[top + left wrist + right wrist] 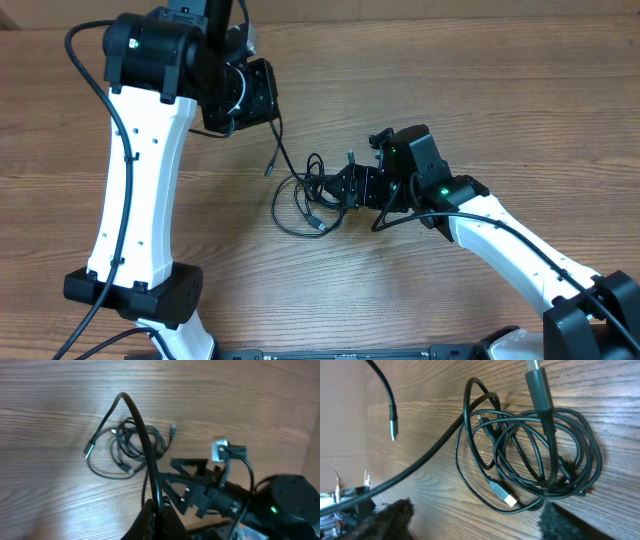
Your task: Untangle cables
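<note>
Cables (pixel 310 190), thin and black, lie in a loose tangle around the middle of the brown wood-grain table (pixel 520 90). My left arm (pixel 140 190), a white shell with black joints, stands tall along the table's left side and bends over toward the far edge. My right arm (pixel 500 225), the same white and black, reaches in low from the near right corner.

On my left wrist view the left gripper (pixel 157 515) has its jaws pressed together on one lifted cable (pixel 144 435). That cord rises from the fingers, arches over and drops to a silver-tipped plug (pixel 88 450) just left of the tangle. I cannot tell whether the tip touches the wood. From overhead, its other run leads down into the heap.

The right gripper (pixel 347 187) sits at the right side of the tangle with its fingers spread wide. On its own camera the coiled loops lie on the wood between them, and it is not clamped on any cord.

A flat silver USB plug (pixel 509 500) rests on the table at the near side of the coil, inside the outermost loop.
</note>
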You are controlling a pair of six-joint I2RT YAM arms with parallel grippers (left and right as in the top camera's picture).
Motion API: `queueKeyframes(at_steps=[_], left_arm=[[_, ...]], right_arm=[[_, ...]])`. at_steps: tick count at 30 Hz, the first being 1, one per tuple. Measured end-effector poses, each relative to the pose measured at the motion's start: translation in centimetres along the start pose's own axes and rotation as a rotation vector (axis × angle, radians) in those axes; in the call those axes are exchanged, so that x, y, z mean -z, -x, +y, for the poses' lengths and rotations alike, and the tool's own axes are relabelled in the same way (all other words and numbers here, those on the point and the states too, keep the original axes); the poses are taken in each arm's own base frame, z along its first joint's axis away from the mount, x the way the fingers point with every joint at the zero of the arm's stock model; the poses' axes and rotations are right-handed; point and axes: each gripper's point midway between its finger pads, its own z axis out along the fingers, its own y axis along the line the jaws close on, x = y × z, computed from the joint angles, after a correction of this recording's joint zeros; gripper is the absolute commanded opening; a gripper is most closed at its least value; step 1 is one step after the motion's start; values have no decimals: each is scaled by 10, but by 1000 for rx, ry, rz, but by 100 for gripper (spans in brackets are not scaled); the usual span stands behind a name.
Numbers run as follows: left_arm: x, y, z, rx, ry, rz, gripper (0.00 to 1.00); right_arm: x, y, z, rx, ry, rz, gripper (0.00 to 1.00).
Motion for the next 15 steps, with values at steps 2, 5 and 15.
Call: queueKeyframes(at_steps=[2, 5, 15], left_arm=[[0, -3, -6, -2, -33, 18, 4], [1, -7, -13, -3, -72, 34, 4], [33, -20, -33, -43, -179, -15, 4]], right_arm=[[0, 0, 1, 12, 3, -1, 60], [0, 1, 1, 27, 6, -2, 49], [-7, -13, 16, 96, 26, 29, 47]])
